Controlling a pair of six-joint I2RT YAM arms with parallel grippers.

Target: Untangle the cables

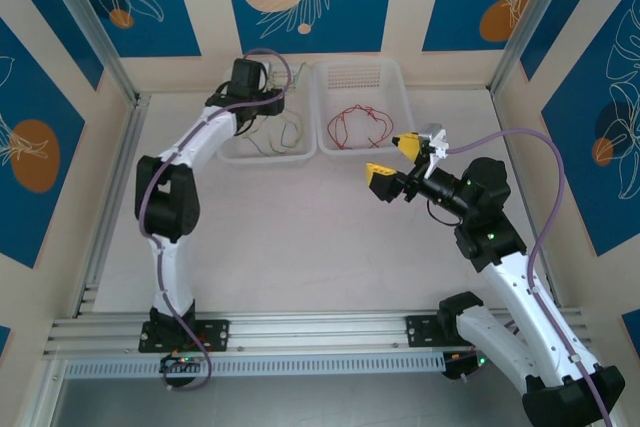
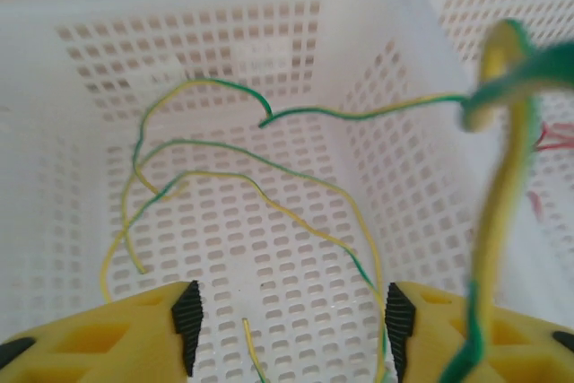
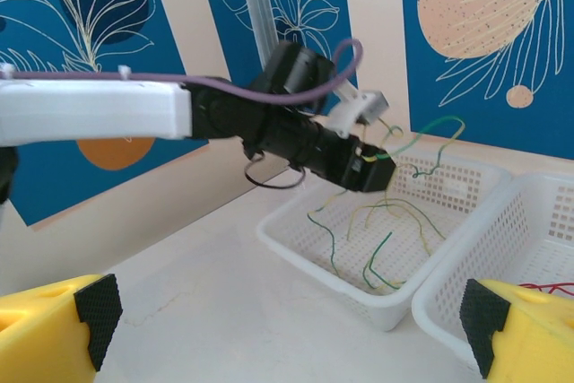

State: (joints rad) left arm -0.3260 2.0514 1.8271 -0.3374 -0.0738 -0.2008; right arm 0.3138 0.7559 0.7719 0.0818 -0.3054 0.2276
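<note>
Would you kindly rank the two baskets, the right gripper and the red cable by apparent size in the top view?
1. Left basket and right basket: alike, unranked.
2. Right gripper.
3. Red cable, close to the gripper's spread, so that order is unsure.

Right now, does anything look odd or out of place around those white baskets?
One yellow-green wire rises out of the left basket and seems snagged on the left gripper, whose jaws are apart, instead of lying with the others. The red wire lies in the right basket.
</note>
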